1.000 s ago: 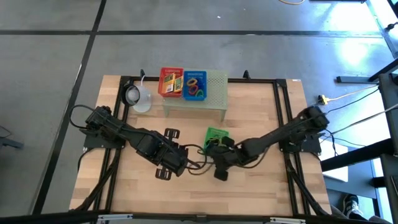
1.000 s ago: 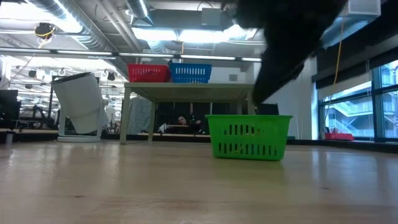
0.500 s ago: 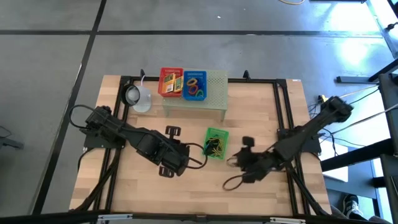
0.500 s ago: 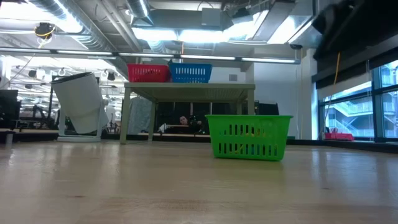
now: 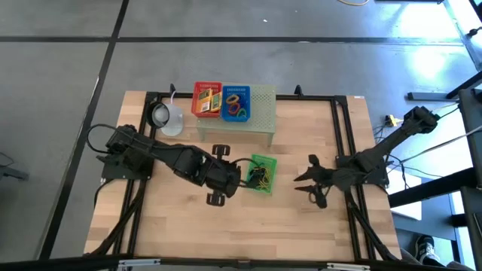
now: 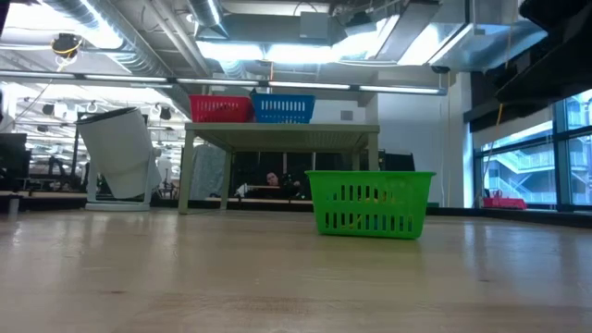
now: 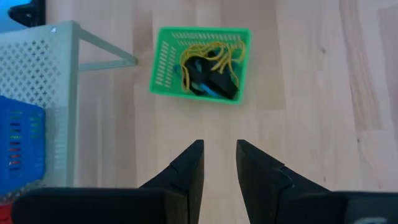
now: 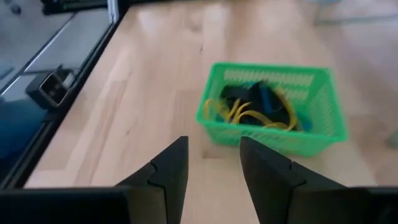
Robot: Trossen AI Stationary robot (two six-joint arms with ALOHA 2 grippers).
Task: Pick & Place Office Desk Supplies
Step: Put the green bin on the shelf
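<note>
Green basket (image 5: 261, 174) mid-desk now holds yellow loops and black clips (image 7: 211, 74). Right gripper (image 5: 315, 184) is pulled back, fingers parted, empty. Left gripper (image 5: 242, 178) is moved alongside, narrowly open, empty: next pick.

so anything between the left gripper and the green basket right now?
Nothing visible. The left gripper points at the green basket across bare wooden tabletop, fingers slightly apart. The pale green perforated stand sits off to the side of that line. The right gripper is apart on the basket's other side.
</note>
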